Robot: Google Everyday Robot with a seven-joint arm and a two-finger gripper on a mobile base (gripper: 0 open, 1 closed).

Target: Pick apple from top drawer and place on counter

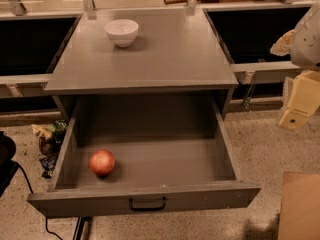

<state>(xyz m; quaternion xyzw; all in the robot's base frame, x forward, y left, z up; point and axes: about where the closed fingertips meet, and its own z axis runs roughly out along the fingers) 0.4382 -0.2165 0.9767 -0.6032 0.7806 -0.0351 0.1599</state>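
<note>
The red apple [102, 162] lies on the floor of the open top drawer [150, 164], near its front left corner. The drawer is pulled fully out, with its black bar handle [147, 204] at the centre of the front panel. The grey counter [165, 54] is the cabinet top above the drawer. My gripper [300, 104], with cream-coloured parts, hangs at the right edge of the view, above the floor to the right of the drawer and well away from the apple.
A white bowl [121, 32] stands on the counter at the back left. Crumpled wrappers [47, 139] lie on the speckled floor left of the drawer. A black cable [35, 194] runs along the floor at the left. A brown box corner [300, 206] sits at the lower right.
</note>
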